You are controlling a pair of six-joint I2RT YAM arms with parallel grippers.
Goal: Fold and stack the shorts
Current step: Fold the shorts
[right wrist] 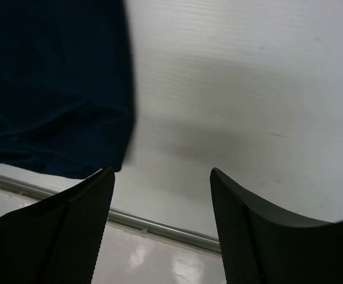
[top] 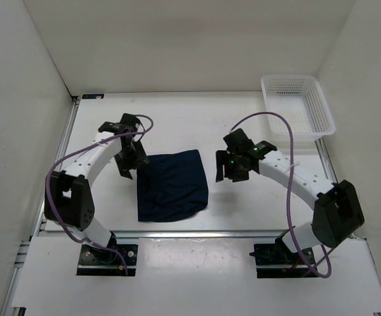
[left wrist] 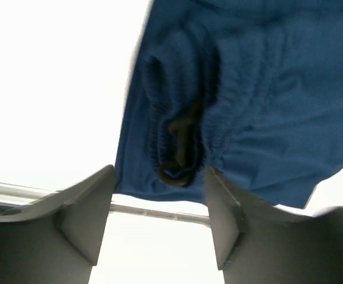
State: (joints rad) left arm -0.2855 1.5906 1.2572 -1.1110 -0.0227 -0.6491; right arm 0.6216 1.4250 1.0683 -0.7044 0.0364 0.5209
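The dark navy shorts (top: 174,185) lie folded flat on the white table, between the two arms. My left gripper (top: 126,168) hangs open just left of the shorts' far left corner. In the left wrist view the gathered waistband (left wrist: 183,124) shows just beyond the open fingers (left wrist: 88,213), not touched. My right gripper (top: 228,172) is open and empty just right of the shorts. In the right wrist view the shorts' edge (right wrist: 58,89) lies to the left of the fingers (right wrist: 82,231), above bare table.
A white mesh basket (top: 297,104) stands at the far right corner of the table. White walls close in the back and both sides. A metal rail (top: 197,232) runs along the table's near edge.
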